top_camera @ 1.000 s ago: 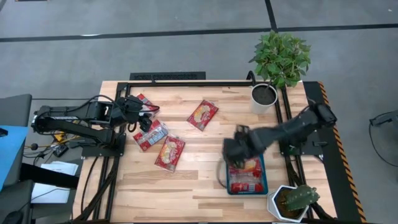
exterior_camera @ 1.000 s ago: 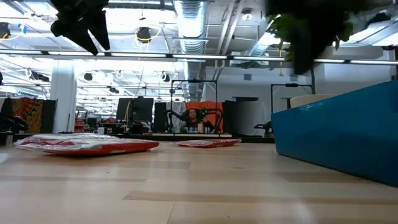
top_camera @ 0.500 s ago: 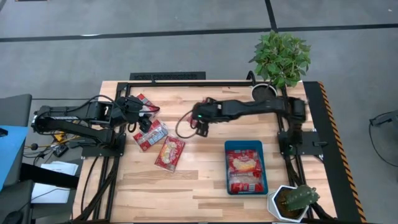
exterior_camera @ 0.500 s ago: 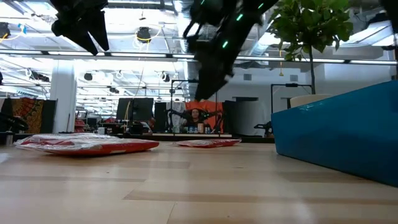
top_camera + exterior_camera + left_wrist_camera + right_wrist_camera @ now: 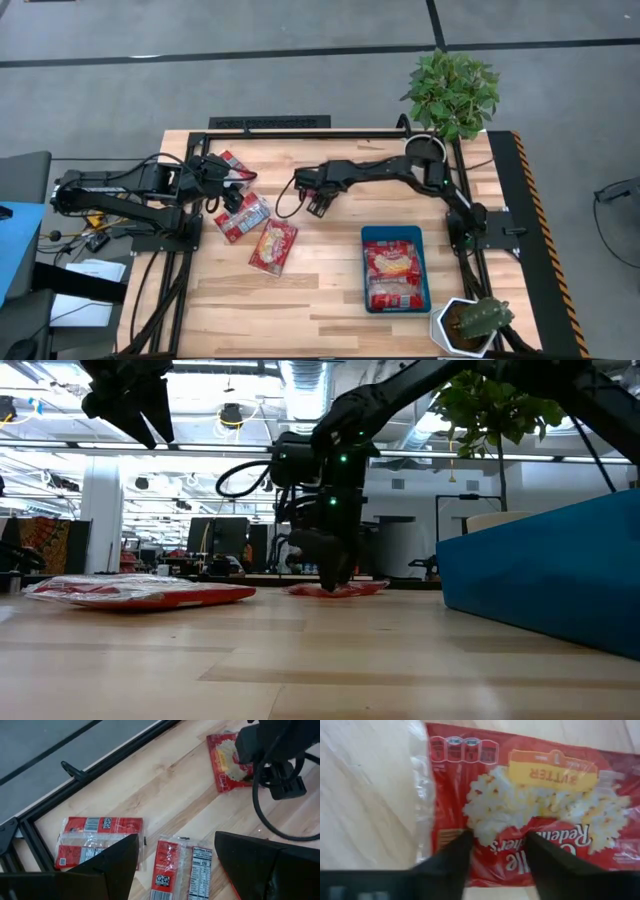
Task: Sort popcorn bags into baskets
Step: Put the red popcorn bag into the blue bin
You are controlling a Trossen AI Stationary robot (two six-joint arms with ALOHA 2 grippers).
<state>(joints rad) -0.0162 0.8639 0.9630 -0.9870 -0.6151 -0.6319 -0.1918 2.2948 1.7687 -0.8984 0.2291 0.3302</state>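
Two popcorn bags (image 5: 393, 263) or so already lie in blue tray (image 5: 422, 262); approx four left on worktop (image 5: 300, 300). Right gripper (image 5: 497, 845), jaws open, straddles butter popcorn bag (image 5: 535, 805) mid-worktop. Left gripper (image 5: 175, 865) open, waits above bags at left

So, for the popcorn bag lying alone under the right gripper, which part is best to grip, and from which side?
Probably from straight above, at the bag's clear sealed end, where it is thinnest. It lies flat on the table, so there is no side edge to pinch. The open right gripper hangs over the bag's printed part, not over that end. The left gripper waits by other bags.
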